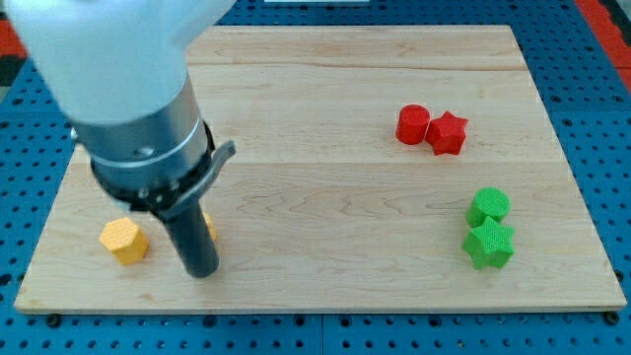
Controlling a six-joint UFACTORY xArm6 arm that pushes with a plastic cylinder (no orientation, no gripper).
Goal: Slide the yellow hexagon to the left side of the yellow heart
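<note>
Wide wooden board (325, 118) fills the view, and my arm (128, 89) looms over its left part. There are no fingers here to spread or pinch, just the rod, and my tip (203, 271) sits low near the view's bottom, just right of the yellow hexagon (124, 241). The yellow heart (210, 228) barely peeks out behind the rod. The hexagon lies on the heart's left already, by my reckoning, so little remains. Red and green blocks sit far right.
</note>
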